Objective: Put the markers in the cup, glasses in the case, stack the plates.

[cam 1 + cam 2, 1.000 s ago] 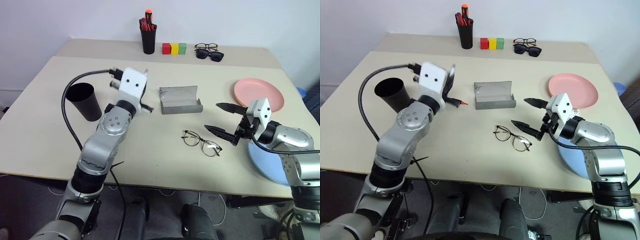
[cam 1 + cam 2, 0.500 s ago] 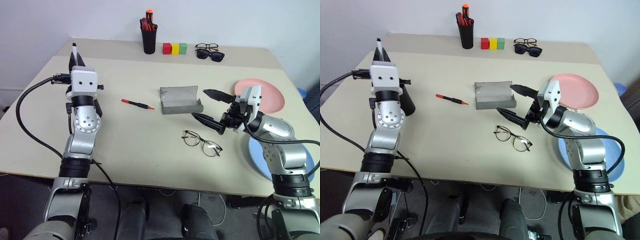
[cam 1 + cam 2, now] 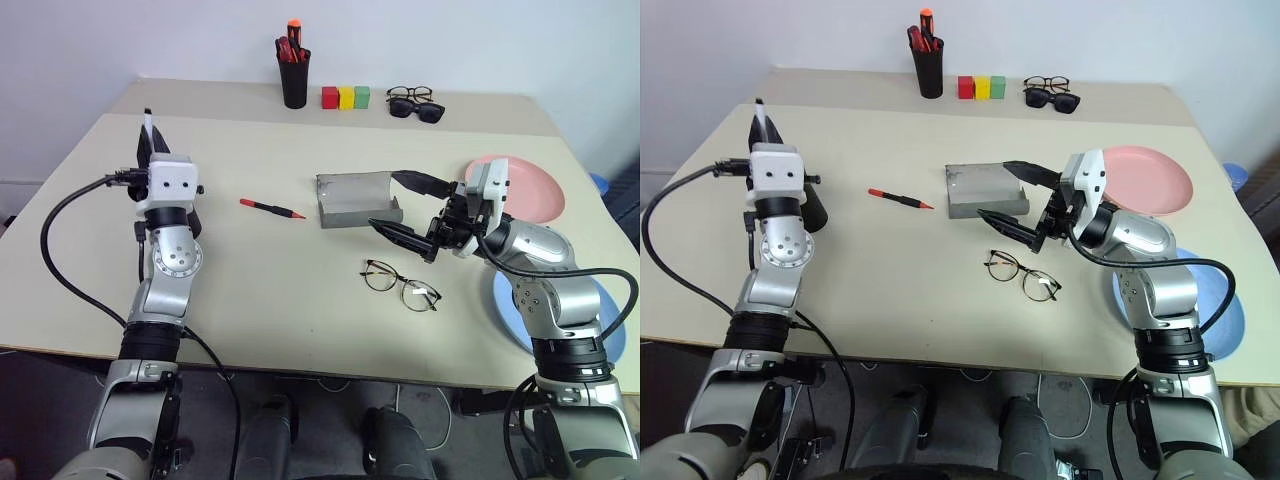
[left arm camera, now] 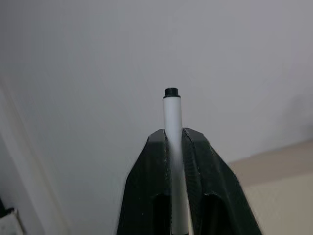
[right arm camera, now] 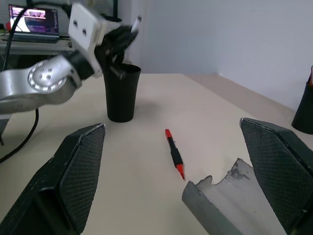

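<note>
Towards the table's front edge lay the glasses (image 3: 402, 285), lenses down on the beige table (image 3: 280, 310), outside any container. To their right, the light blue plate (image 3: 612, 345) sat at the table's corner, partly behind the right arm, nothing visible on it.

Just above the glasses hovered the right gripper (image 3: 405, 206), its two black fingers spread wide with nothing between them, one finger over the case (image 3: 358, 199). The case stood open and empty, lid raised. The salmon pink plate (image 3: 535, 190) lay to its right, apart from the blue one and bare.

Left of the case lay the red marker (image 3: 271, 208), flat on the table, outside the cup.

At the left, the left gripper (image 4: 172, 142) pointed upward, clamped on the white marker (image 4: 172, 117), directly above the black cup (image 5: 120, 94); the cup's contents could not be made out.

Along the far edge: a black pen pot (image 3: 295, 80) holding red and orange pens, three coloured blocks (image 3: 346, 97), and two further pairs of glasses (image 3: 415, 104)
</note>
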You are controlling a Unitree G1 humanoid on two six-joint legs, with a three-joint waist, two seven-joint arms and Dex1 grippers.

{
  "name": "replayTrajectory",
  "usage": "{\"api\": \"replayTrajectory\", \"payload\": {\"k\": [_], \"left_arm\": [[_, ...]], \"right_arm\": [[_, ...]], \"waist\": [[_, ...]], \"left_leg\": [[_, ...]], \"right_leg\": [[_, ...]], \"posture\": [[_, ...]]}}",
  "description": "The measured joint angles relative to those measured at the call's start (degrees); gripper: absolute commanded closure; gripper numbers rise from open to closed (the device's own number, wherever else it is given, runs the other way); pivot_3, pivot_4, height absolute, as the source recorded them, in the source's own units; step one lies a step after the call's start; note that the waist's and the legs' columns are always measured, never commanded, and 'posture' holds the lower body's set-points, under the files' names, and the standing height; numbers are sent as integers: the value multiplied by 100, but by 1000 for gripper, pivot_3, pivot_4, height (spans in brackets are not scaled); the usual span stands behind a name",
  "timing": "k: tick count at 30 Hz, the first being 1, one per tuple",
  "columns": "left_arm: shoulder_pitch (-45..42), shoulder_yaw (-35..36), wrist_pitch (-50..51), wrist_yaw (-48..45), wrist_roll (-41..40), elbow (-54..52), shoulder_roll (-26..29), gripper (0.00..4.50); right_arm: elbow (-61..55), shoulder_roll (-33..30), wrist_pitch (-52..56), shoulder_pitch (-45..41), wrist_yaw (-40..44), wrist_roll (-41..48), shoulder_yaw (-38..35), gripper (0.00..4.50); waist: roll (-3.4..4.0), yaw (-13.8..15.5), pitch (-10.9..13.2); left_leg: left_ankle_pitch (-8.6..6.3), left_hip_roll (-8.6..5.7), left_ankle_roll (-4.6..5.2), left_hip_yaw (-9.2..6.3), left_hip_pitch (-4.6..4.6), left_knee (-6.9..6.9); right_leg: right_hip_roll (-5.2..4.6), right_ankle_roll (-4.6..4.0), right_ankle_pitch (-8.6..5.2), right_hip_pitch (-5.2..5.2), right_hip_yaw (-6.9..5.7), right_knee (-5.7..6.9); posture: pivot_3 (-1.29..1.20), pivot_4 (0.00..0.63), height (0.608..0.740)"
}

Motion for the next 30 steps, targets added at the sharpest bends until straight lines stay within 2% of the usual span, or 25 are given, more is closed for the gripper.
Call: {"api": "replayTrajectory", "payload": {"k": [3, 7, 10, 11, 12, 14, 17, 19, 23, 25, 30], "left_arm": [[-1, -2, -173, -21, -5, 115, -7, 1385], [2, 9, 150, -609, -453, -181, -307, 1385], [-161, 82, 1648, -1090, -1145, -984, -899, 1385], [-377, 117, 2566, -1255, -1387, -1258, -1065, 1385], [-696, 114, 3493, -1546, -1625, -1420, -1100, 1385], [-1209, -58, 4573, -2150, -1891, -1512, -933, 1385], [-1930, -276, 5563, -2809, -2128, -1367, -787, 1385], [-2341, 4, 6014, -2608, -2266, -891, -969, 1385], [-2908, 1508, 6476, -926, -2474, -151, -2021, 1385], [-2985, 1837, 6737, -435, -2577, -28, -2402, 1385], [-3406, 2572, 7120, 353, -2971, 200, -2887, 1385]], "right_arm": [[-37, -5, 16, -29, -29, -5, 0, 0], [-91, -41, 85, -27, -57, -25, -4, 0], [-96, -73, 106, -25, -98, -39, -11, 0], [-97, -82, 107, -20, -108, -50, -17, 0], [-97, -90, 106, -18, -116, -65, -18, 0], [-99, -103, 103, -10, -138, -81, -24, 0], [-99, -129, 94, 9, -156, -89, -35, 0], [-97, -140, 60, 36, -154, -93, -43, 0], [-81, -201, -28, 124, -156, -105, -122, 0], [-81, -203, -47, 132, -164, -118, -127, 0], [-81, -217, -72, 240, -177, -147, -142, 0]], "waist": [[0, 1, 0], [0, 13, 0], [-5, 12, 3], [-8, 5, 5], [-9, -2, 5], [-9, -16, 5], [-7, -73, 5], [-8, -108, 5], [-18, -149, 11], [-23, -145, 14], [-42, -143, 26]], "left_leg": [[0, 0, 0, 0, 0, 0], [0, 0, -1, 1, -5, 3], [1, -1, -1, -2, -9, 10], [1, -1, 0, -5, -10, 12], [1, -1, 0, -5, -10, 13], [1, -1, 0, -6, -6, 12], [2, -1, 1, -5, -4, 7], [2, -1, 2, -11, -4, 7], [3, -4, 3, -18, -2, 9], [3, -6, 3, -17, -3, 10], [2, -7, 1, -16, -4, 11]], "right_leg": [[-1, 0, 0, -1, 0, 1], [-3, 0, 0, 0, 0, 1], [-3, 2, -1, 1, -1, 0], [-1, 3, -2, 0, -1, 5], [0, 4, -3, 0, -1, 9], [1, 13, -10, 0, -1, 12], [0, 12, -10, 1, 0, 10], [2, 20, -15, 1, -1, 11], [-1, 42, -27, 8, -1, 11], [-1, 43, -27, 9, -2, 11], [-3, 43, -27, 9, -1, 9]], "posture": [[0, 150, 740], [0, 150, 740], [0, 150, 740], [0, 150, 740], [0, 150, 740], [0, 150, 740], [0, 150, 740], [0, 150, 740], [0, 150, 740], [0, 150, 740], [0, 150, 740]]}}
